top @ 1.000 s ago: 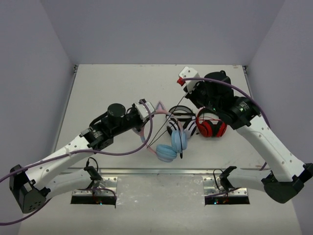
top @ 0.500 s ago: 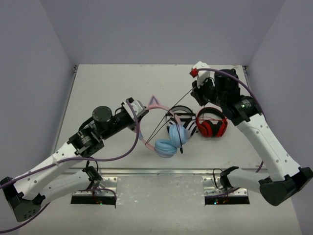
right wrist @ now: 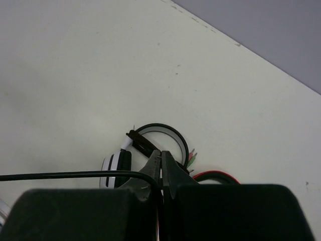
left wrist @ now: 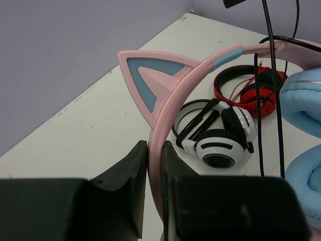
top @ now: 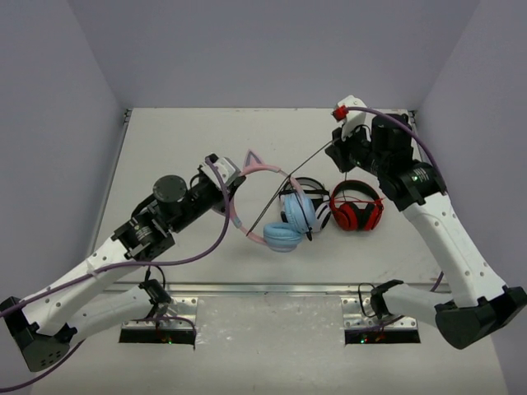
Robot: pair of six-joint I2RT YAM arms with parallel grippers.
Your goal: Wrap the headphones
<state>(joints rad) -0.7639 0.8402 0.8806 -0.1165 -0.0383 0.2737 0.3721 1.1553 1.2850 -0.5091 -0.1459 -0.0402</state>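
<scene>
The headphones have light-blue ear cups and a pink headband with cat ears. My left gripper is shut on the pink headband and holds the pair lifted and tilted at mid-table. The thin black cable runs taut from the headband up to my right gripper, which is shut on it. In the right wrist view the cable enters between the closed fingertips. In the left wrist view the cable loops over the headband.
A white-and-black pair and a red-and-black pair lie on the table just right of the blue cups. They also show in the left wrist view. Grey walls enclose the table on three sides.
My left gripper has drawn the headphones left and away from the arm bases. My right gripper has moved right and farther back, pulling the cable tauter.
</scene>
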